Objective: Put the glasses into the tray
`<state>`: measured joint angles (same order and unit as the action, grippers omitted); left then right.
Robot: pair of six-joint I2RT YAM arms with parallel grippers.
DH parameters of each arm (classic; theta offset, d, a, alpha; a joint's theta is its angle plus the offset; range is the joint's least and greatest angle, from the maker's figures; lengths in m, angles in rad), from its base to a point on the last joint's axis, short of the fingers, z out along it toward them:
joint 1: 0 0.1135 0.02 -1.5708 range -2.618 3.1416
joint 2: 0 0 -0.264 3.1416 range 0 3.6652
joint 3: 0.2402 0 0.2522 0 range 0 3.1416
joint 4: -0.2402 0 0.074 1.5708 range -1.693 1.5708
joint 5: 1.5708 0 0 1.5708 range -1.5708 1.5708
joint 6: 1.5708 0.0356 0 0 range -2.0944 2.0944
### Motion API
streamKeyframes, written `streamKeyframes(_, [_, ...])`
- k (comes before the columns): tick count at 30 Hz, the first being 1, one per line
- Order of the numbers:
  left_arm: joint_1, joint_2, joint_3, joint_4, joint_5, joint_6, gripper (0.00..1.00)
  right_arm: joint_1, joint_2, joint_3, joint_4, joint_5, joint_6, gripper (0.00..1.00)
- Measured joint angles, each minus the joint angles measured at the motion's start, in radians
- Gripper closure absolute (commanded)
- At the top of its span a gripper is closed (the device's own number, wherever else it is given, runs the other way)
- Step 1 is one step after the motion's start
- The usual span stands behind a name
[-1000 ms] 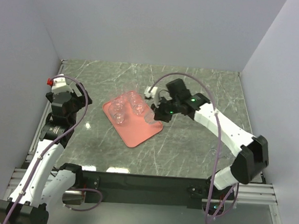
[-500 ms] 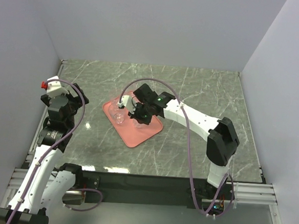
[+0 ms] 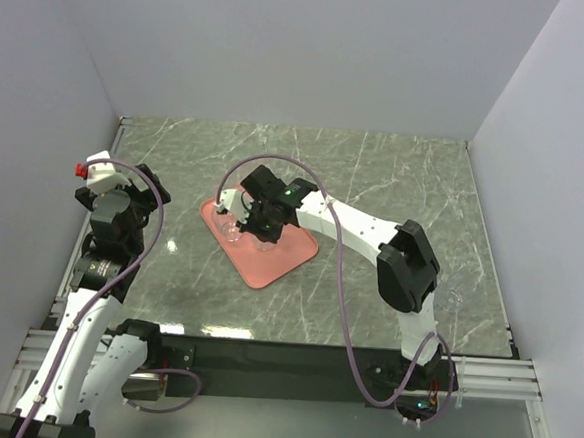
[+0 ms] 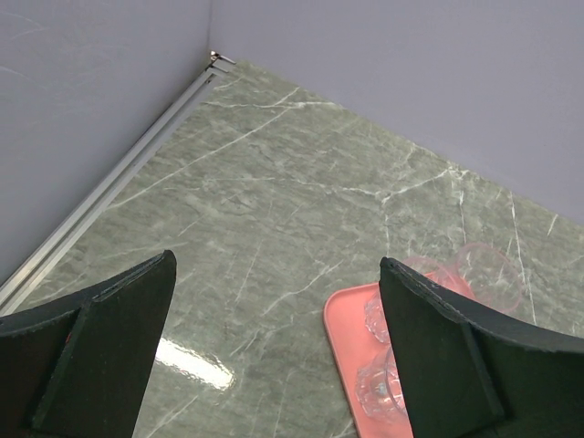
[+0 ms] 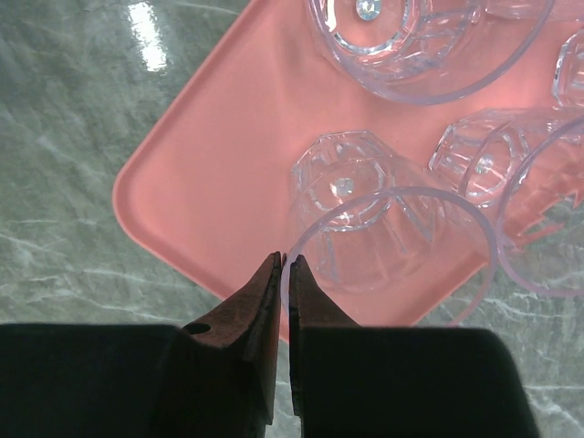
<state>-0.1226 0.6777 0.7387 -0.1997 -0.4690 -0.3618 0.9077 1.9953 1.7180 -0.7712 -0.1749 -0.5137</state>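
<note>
in the middle of the top view, the right gripper [image 5: 283, 263] pinches the rim of a small clear round drinking glass [image 5: 365, 210] over the flat salmon-pink rectangular tray [image 5: 210, 182]. other clear glasses [image 5: 411, 46] stand on it, upper right in the wrist view. the left gripper [image 4: 278, 274] gapes wide at far left.

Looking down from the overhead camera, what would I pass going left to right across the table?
left arm → salmon-pink tray → right arm's black elbow

right end effector [image 5: 285, 263]: clamped on rim of held glass [image 5: 365, 214]
held glass: upright, above tray [image 5: 205, 178]
other glasses [image 5: 415, 41]: some on tray, one on table at right
</note>
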Motion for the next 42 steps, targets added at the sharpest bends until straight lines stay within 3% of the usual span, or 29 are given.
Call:
streamKeyframes(17, [0.000,-0.002,0.000,0.001,0.000,0.000,0.01,0.021,0.064,0.072,-0.021,0.033,0.005,0.84])
streamKeyframes(31, [0.000,-0.002,0.000,0.001,0.000,0.000,0.01,0.024,0.061,0.087,-0.033,0.043,0.006,0.62])
streamKeyframes(42, [0.000,-0.007,0.000,0.001,0.001,0.000,0.00,0.024,-0.172,0.034,-0.068,0.017,-0.051,0.59])
